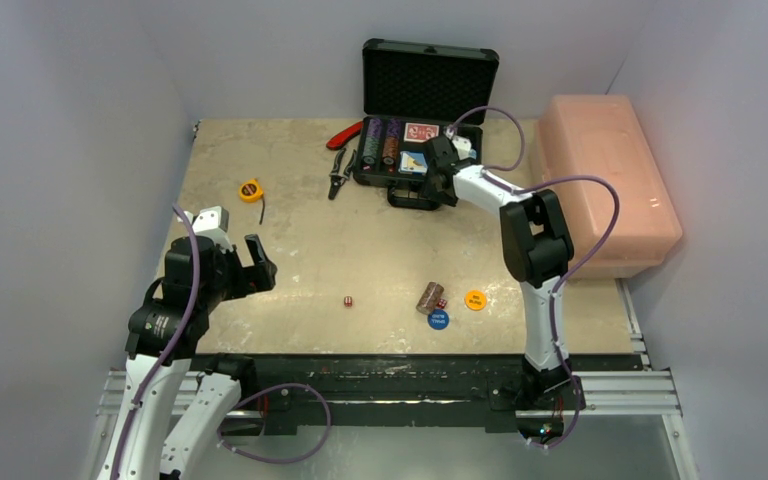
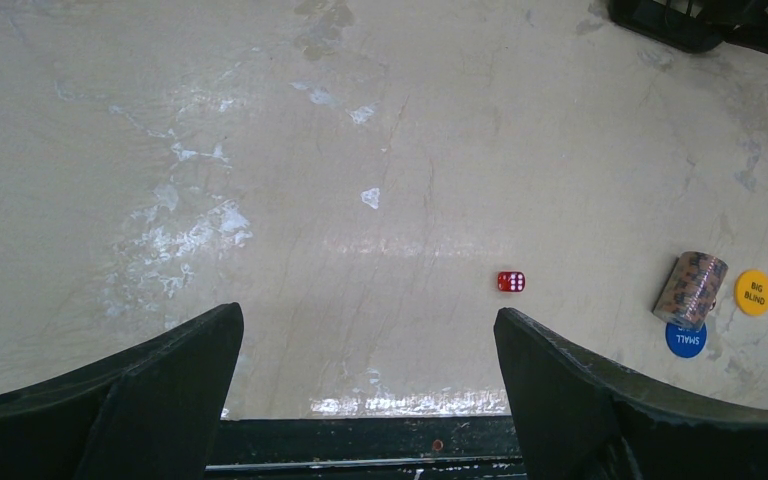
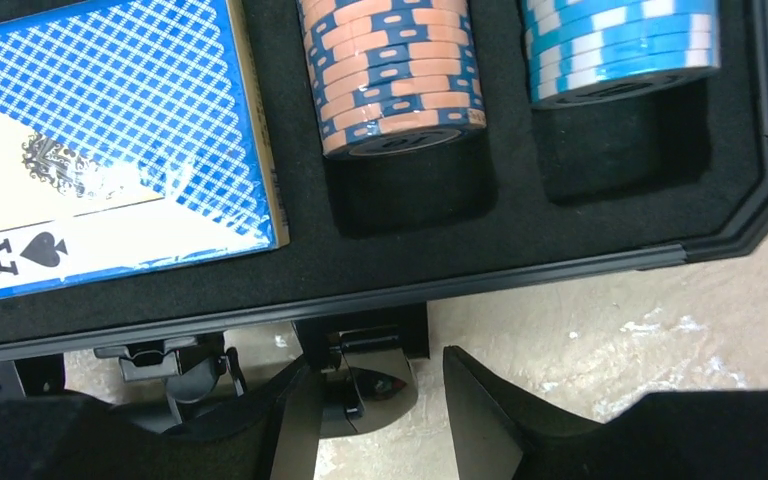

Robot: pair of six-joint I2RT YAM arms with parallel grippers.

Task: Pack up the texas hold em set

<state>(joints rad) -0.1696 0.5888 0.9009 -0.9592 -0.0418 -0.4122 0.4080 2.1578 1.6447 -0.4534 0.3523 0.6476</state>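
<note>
We are holding our right gripper (image 3: 375, 365) at the front edge of the open briefcase (image 1: 430, 80), which is standing at the far side of the table (image 1: 290, 220). Its jaws are sitting partly apart astride a black fitting (image 3: 370, 385) under the rim, with a gap showing on one side. Inside, a blue card deck (image 3: 110, 130) is lying beside an orange chip stack (image 3: 395, 70) and a light-blue chip stack (image 3: 620, 45). Our left gripper (image 2: 365, 320) is hovering spread wide above the near table. A red die (image 2: 511, 282), a tipped chip stack (image 2: 691, 290), a blue disc (image 2: 685, 340) and an orange disc (image 2: 753, 292) are lying loose there.
</note>
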